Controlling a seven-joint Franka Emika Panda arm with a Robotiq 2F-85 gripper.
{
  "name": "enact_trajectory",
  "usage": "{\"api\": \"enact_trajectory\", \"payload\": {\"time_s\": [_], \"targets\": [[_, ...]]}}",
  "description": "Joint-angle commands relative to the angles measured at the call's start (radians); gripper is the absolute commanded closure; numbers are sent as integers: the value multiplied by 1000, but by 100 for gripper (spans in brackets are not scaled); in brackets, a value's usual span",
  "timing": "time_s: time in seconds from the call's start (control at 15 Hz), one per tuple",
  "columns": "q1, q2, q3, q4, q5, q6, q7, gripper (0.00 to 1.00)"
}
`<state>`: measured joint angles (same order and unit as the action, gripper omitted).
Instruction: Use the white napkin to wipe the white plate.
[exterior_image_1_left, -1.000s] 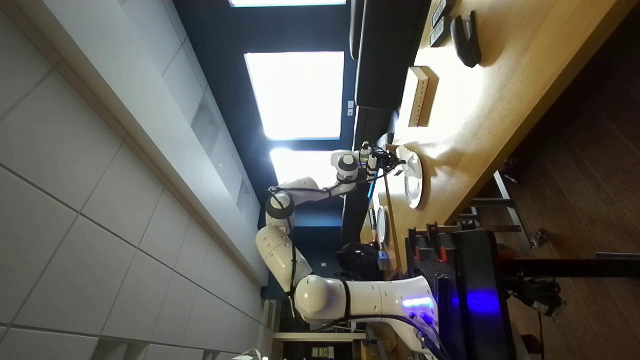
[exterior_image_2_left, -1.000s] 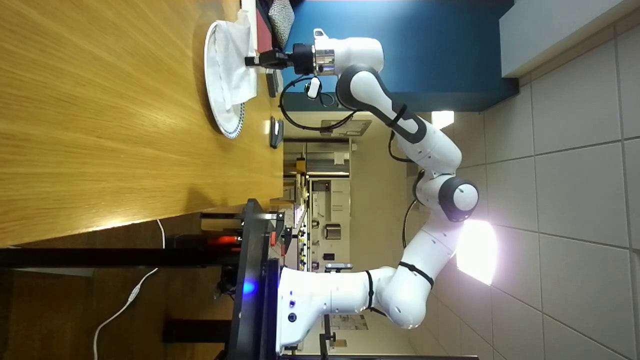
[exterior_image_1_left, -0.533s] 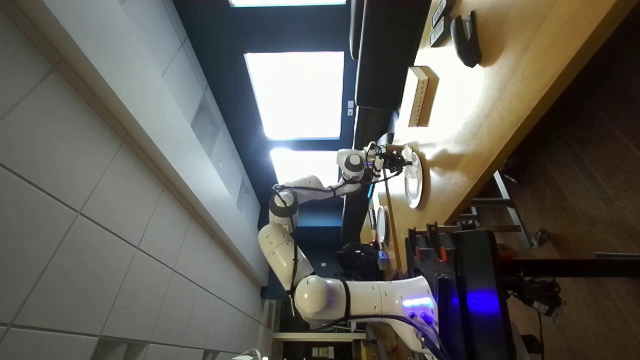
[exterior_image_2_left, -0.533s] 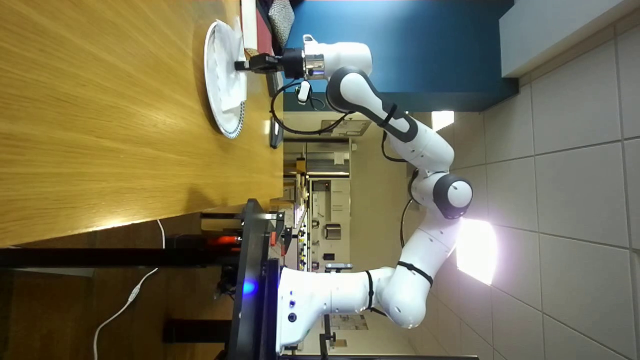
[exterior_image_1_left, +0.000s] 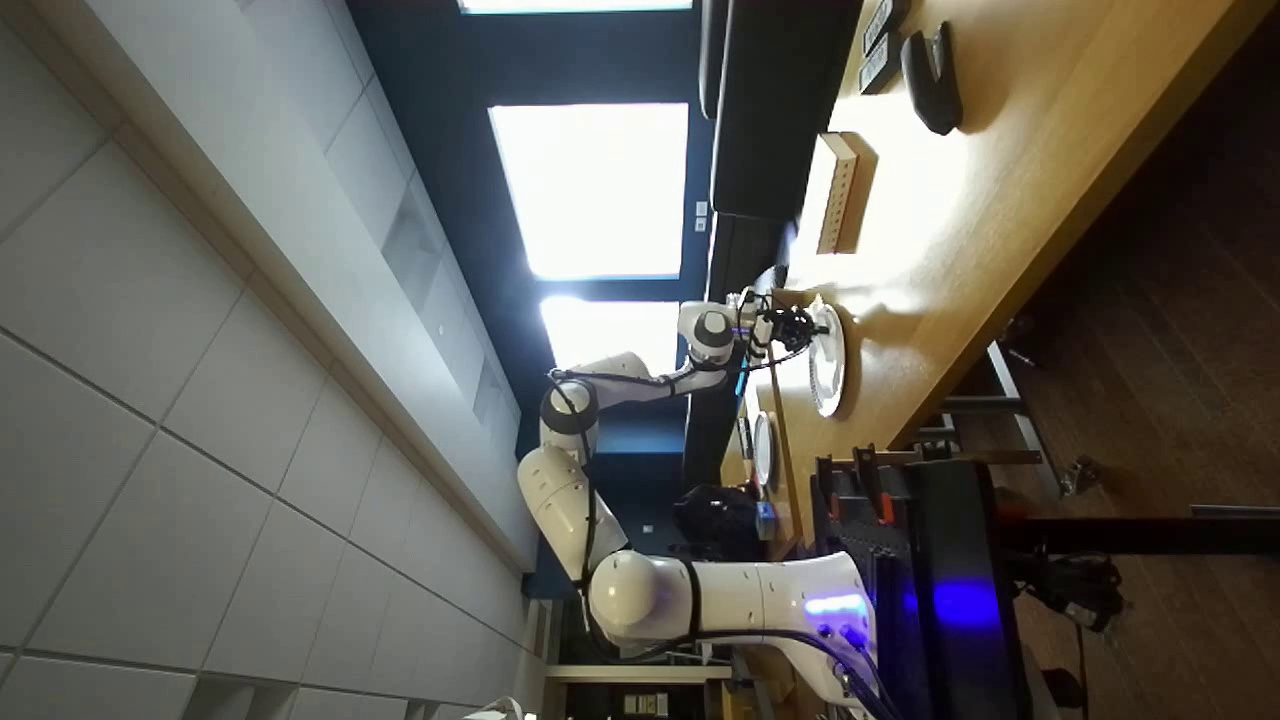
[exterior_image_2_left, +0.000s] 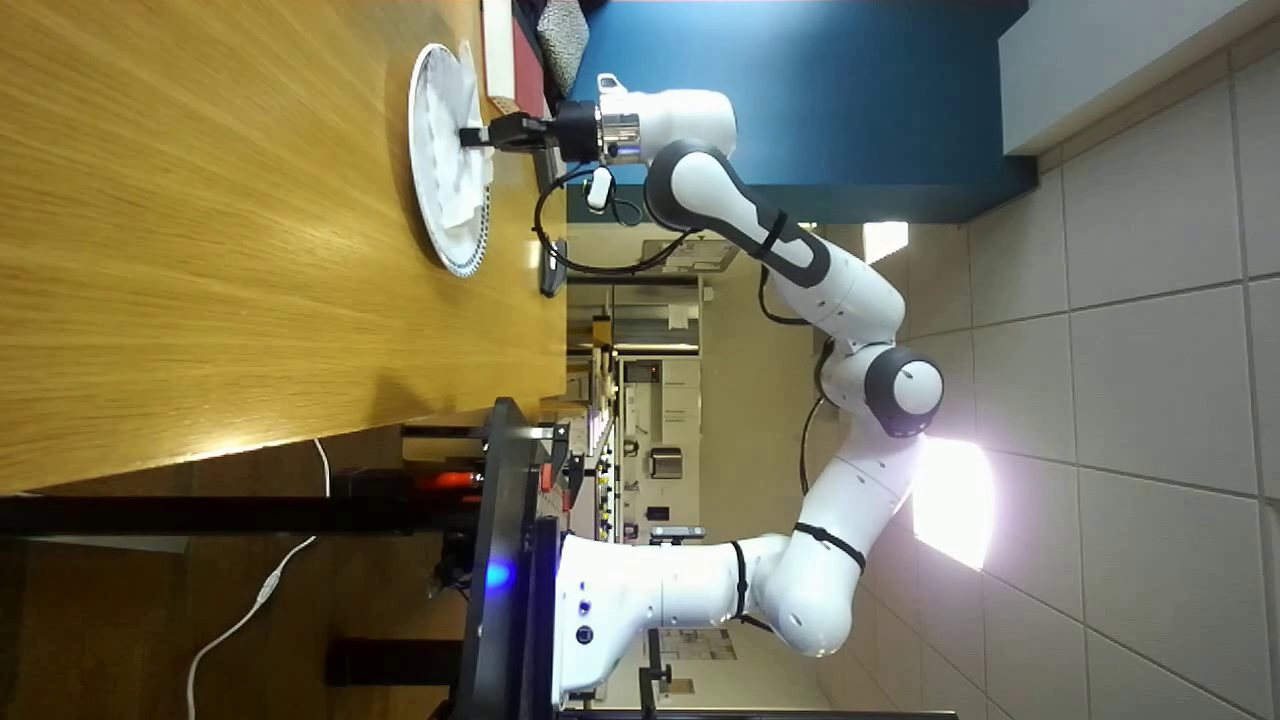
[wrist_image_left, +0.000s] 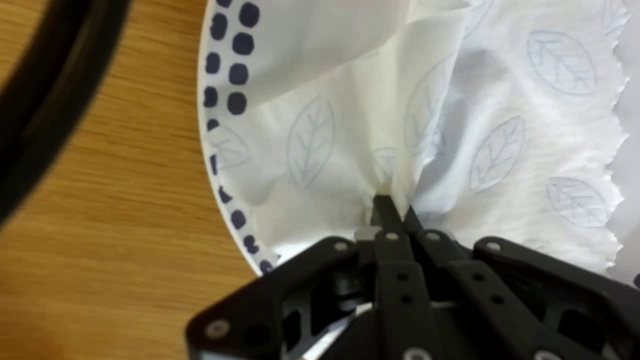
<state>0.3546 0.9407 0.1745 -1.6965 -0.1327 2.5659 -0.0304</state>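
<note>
Gripper (wrist_image_left: 399, 210) is clenching a bunched fold of the white napkin (wrist_image_left: 505, 100); the rest of the napkin is lying creased across the white plate (wrist_image_left: 225, 55). Plate is sitting on the wooden bench (wrist_image_left: 135, 210). Wrist view is giving the detail: pale leaf print, jagged napkin edge, separate dark dots along the plate's rim, napkin overlapping some of them. Both exterior views are leaving the leaf print too small to read. They're showing the arm (exterior_image_2_left: 850, 300) reaching over, gripper pointing down at the plate; the wrist view is cropping the plate. In an exterior view, a cream block (exterior_image_1_left: 836, 195) is resting on the bench apart from the plate, a dark stapler (exterior_image_1_left: 930, 85) is lying farther along, and a round white dish (exterior_image_1_left: 763, 448) is showing in the background. Can't tell whether the gripper is pressing on the plate.
</note>
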Motion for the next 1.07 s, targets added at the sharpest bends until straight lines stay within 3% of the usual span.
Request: {"api": "enact_trajectory", "payload": {"time_s": [0.0,0.53,1.0], "targets": [[15,-63,23,-72,0,25,1,100],[59,-86,78,-158,-13,52,-16,100],[29,-124,27,-214,-12,102,5,100]]}}
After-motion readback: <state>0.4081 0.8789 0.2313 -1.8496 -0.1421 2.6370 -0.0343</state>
